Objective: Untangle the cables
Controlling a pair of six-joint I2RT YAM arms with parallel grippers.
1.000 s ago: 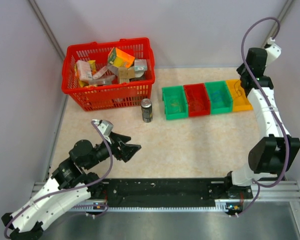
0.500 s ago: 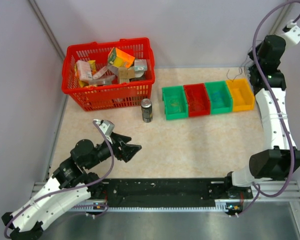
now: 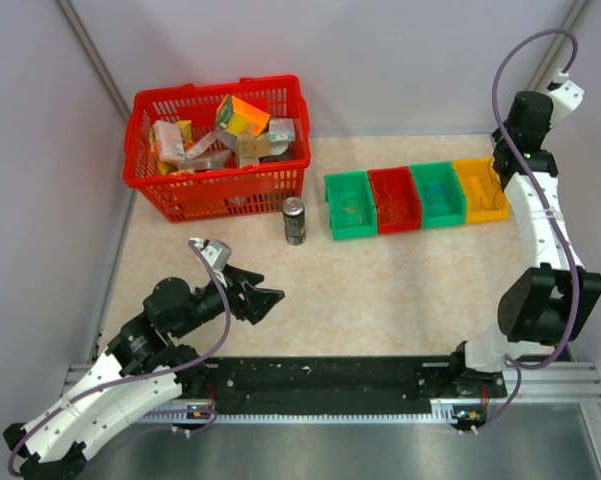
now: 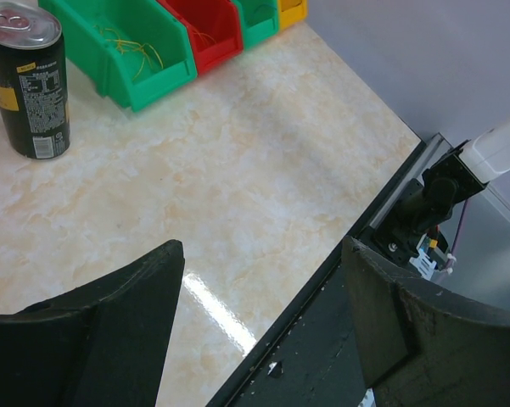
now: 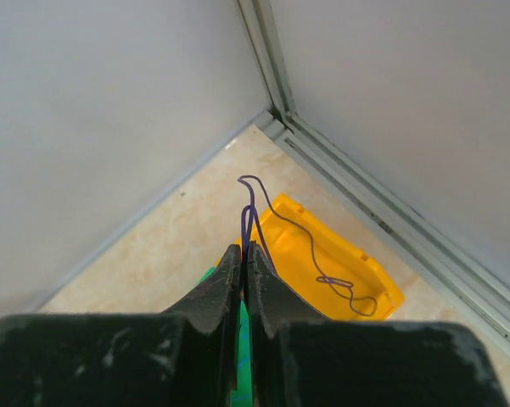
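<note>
The table (image 3: 380,300) carries a red basket (image 3: 218,148) far to the left of the yellow bin (image 3: 480,190). The left gripper (image 4: 263,280) hangs well above the table, well to the near left of that bin, its fingers spread apart with nothing between them. The right gripper (image 5: 244,250) hangs high above the yellow bin. A dark can (image 3: 294,220) stands well left of the bin. The right fingers are pressed together on a thin purple wire (image 5: 246,216), whose loose end trails down into the yellow bin.
</note>
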